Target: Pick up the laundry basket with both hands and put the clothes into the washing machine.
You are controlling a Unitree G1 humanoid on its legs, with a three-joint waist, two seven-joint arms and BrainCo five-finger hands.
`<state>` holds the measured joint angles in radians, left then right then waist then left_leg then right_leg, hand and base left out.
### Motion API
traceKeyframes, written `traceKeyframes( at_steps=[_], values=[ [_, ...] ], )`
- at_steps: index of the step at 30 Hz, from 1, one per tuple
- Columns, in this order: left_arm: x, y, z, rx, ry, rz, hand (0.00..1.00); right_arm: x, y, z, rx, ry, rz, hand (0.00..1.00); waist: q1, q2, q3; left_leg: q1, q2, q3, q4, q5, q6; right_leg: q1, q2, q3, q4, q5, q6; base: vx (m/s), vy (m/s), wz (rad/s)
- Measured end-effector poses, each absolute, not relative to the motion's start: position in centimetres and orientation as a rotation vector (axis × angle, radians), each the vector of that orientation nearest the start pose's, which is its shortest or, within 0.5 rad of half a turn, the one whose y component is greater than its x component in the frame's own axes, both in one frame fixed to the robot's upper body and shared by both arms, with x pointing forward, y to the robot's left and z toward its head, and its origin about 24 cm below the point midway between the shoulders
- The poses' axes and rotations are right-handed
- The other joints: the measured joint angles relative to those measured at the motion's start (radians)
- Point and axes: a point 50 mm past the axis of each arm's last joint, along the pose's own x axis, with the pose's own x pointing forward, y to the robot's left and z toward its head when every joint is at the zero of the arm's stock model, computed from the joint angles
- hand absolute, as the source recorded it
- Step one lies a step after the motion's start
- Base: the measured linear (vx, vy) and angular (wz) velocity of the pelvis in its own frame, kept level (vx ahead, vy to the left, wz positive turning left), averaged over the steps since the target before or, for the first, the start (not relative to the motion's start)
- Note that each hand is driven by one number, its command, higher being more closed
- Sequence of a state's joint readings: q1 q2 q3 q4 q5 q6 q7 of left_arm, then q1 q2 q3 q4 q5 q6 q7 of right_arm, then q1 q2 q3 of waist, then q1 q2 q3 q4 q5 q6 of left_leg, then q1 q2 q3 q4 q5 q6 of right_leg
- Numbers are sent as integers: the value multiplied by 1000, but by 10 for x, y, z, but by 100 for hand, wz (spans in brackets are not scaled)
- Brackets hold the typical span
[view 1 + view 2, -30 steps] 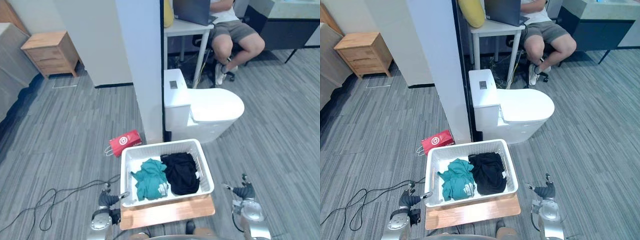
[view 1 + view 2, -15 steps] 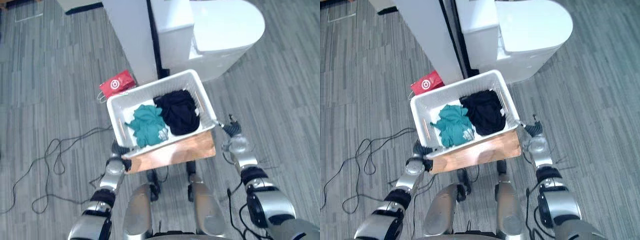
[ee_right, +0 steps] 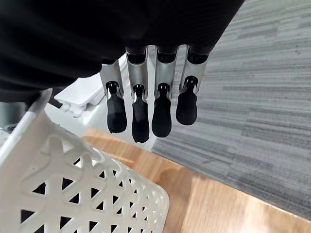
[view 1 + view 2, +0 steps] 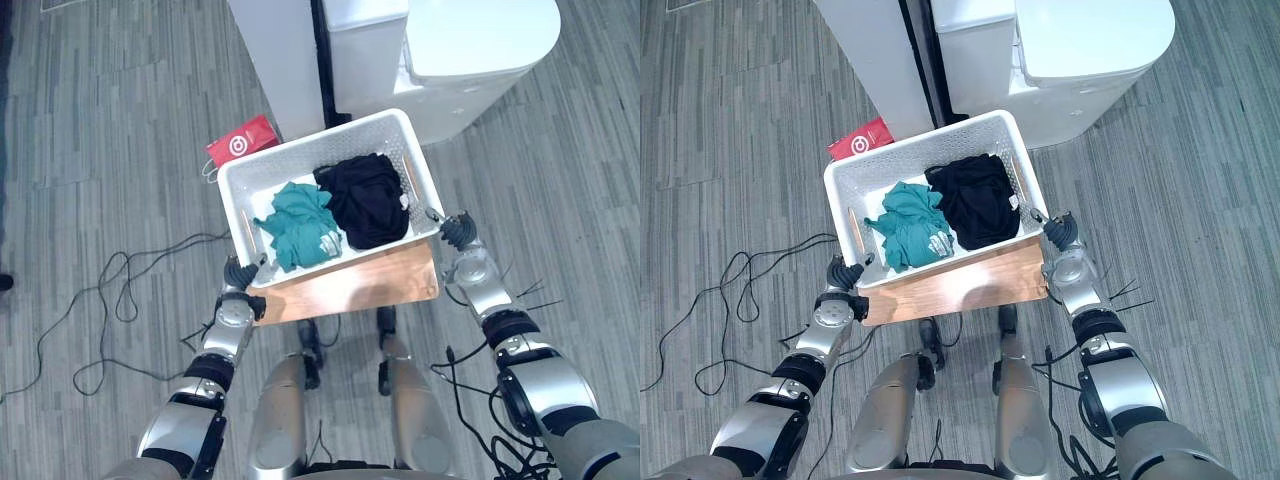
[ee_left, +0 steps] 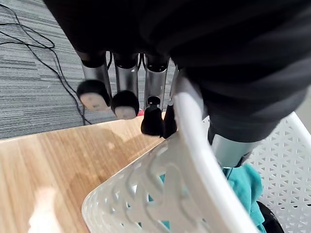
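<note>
On the wooden worktop [image 4: 352,287], the basket [image 4: 330,136] held the clothes [image 4: 300,226]. The left hand [image 4: 240,274] and right hand [image 4: 457,236] flanked its near corners, fingers [image 3: 163,105] closing around the rim.

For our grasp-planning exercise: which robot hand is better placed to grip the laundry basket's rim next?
Probably neither: the left robot hand straddles the laundry basket rim, thumb inside, fingers outside; the right robot hand does the same at its corner.

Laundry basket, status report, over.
Left hand and right hand closing, fingers outside the laundry basket rim, one at each end. Basket sits on wooden stand, clothes inside. Nothing in the way.
</note>
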<state>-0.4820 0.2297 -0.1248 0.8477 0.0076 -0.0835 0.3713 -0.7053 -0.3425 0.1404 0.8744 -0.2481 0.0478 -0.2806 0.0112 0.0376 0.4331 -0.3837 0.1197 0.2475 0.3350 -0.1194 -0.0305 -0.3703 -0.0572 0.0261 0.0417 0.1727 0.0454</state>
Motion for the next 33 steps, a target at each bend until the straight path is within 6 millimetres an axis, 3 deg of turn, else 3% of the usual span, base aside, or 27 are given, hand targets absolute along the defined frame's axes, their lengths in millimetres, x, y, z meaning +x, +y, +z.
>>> traceKeyframes(
  at_steps=[6, 8, 13, 16, 22, 27, 28, 33],
  values=[
    [316, 194, 5, 355, 204, 270, 100, 360, -207, 80, -695, 33, -221, 100, -7, -4, 33, 39, -6, -1, -14, -1, 3, 38, 1, -2, -16, 2, -1, 61, 4, 0],
    [309, 195, 0, 356, 223, 270, 100, 353, -205, 77, -704, 19, -209, 100, -21, -4, 35, 62, -15, -2, -24, -2, 5, 64, 2, -5, -31, 2, -1, 67, -8, 2],
    [283, 187, -15, 339, 255, 201, 100, 325, -206, 84, -718, -83, -209, 100, -43, -6, 34, 141, -19, 3, -67, -7, 10, 131, -1, 1, -45, -15, 8, 53, 9, -1],
    [262, 185, -22, 312, 266, 188, 100, 302, -208, 75, -740, -90, -203, 100, -49, -8, 30, 193, -24, 3, -96, -7, 10, 169, 1, -1, -45, -33, 6, 64, 4, 1],
    [220, 179, -42, 262, 354, 155, 100, 249, -211, 42, -695, 12, -230, 100, -54, -9, -89, 270, -32, -7, -158, -5, 7, 235, 4, -18, -67, -53, 4, 101, 9, 5],
    [200, 175, -38, 223, 345, 147, 100, 215, -211, 29, -610, 70, -280, 100, -58, -17, -162, 299, -34, -44, -171, -5, 6, 278, -2, -51, -68, -83, 4, 40, 10, -1],
    [179, 183, -43, 182, 387, 203, 100, 221, -196, 33, -541, 23, -224, 100, -33, -5, -196, 309, -53, -285, -25, -127, -50, 220, 32, 75, 64, -149, 6, -20, 74, -145],
    [183, 180, -36, 152, 355, 209, 100, 214, -201, 27, -535, 59, -233, 100, -66, -4, -207, 278, -62, -261, 32, -166, -26, 192, 40, 119, 67, -119, 24, -34, 75, -52]
  ],
)
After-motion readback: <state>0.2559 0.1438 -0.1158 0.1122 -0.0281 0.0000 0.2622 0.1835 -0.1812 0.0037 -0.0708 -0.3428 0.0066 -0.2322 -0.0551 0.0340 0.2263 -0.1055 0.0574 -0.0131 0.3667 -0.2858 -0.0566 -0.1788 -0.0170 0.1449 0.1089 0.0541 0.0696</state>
